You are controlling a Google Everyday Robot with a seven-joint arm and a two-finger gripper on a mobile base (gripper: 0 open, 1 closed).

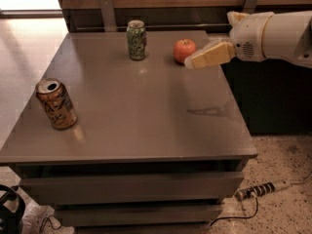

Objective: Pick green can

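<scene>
While the wedge-like gripper [201,58] hangs rightward, the green can [136,41] seems metallic.

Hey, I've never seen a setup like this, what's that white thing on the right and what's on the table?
This is one camera's view, looking down on a grey table; where the camera is mounted isn't known. The white thing coming in from the right is a robot arm. Its yellowish tip is the gripper, the part that grabs things. It hangs over the table's far right part, close beside a red apple, with nothing in it. Left of the apple stands the green can. An orange-brown can stands near the front left.
</scene>
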